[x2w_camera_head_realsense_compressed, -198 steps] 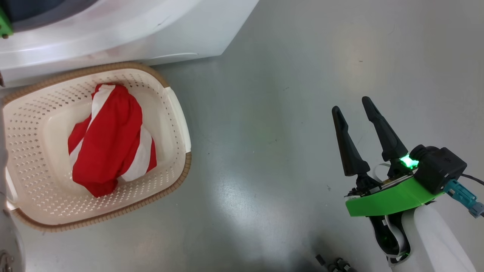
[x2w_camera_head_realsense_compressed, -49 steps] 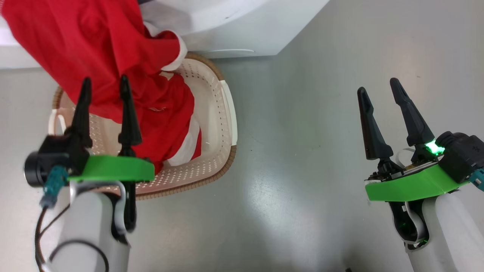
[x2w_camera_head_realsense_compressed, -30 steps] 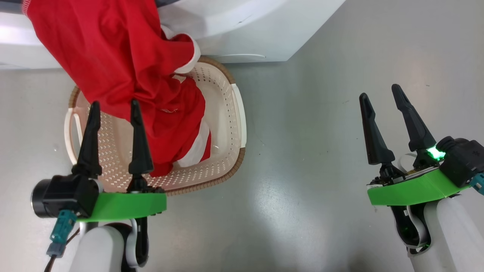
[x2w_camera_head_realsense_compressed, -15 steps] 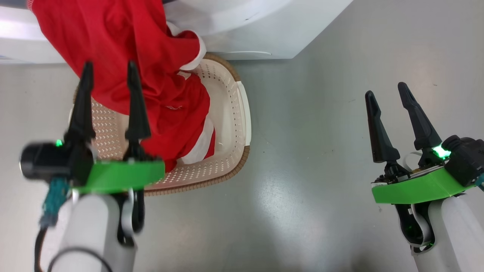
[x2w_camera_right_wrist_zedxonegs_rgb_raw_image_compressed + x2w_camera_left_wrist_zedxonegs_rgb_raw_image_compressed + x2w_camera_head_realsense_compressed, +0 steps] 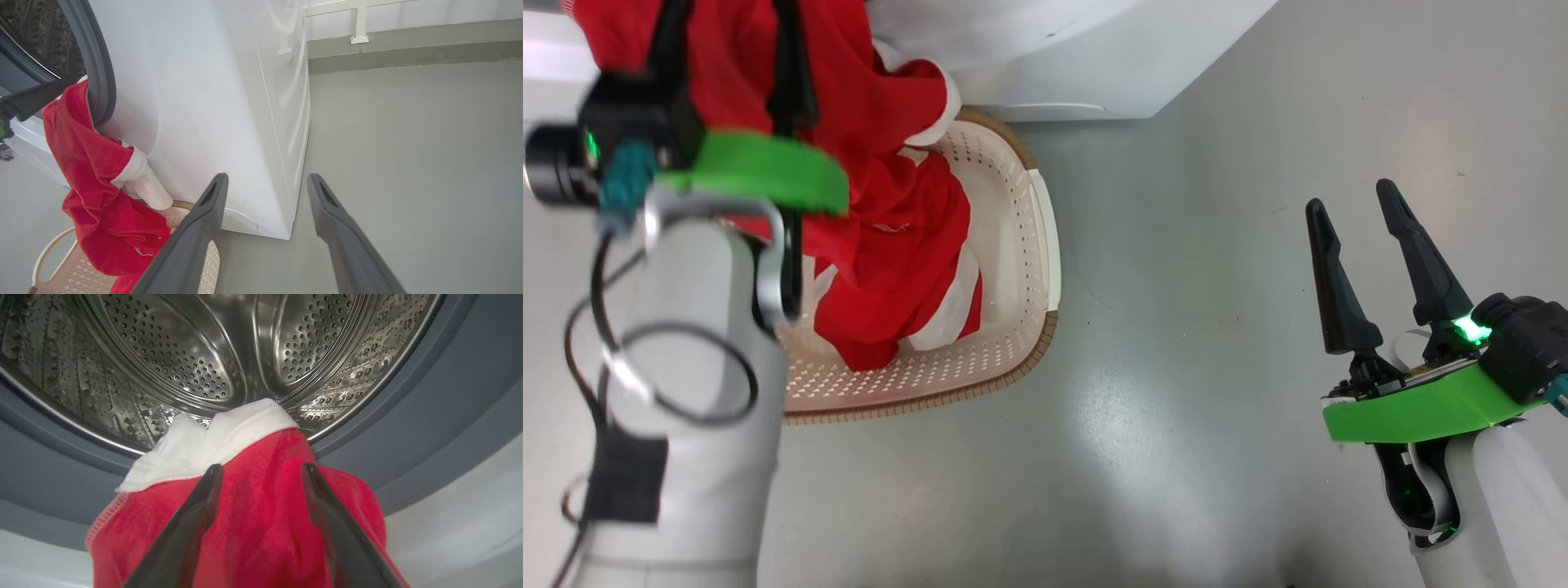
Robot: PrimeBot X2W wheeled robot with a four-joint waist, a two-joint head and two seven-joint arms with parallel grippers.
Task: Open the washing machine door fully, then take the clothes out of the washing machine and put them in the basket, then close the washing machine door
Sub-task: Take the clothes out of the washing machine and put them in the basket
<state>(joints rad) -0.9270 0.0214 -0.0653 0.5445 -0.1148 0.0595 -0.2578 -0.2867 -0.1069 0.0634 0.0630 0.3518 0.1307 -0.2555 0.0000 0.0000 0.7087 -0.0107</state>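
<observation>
Now that the left gripper has climbed to the bright red, white-trimmed fabric clothes, its jaws gape wide, empty.

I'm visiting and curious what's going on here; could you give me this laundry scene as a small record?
clothes: red-and-white garment, hanging from the drum into the basket
left gripper: open, fingers astride the cloth at the drum's lip
right gripper: open, empty, above the floor
left to do: garment not yet fully in basket

Clothes block the lower mouth of the washing machine (free above).
</observation>
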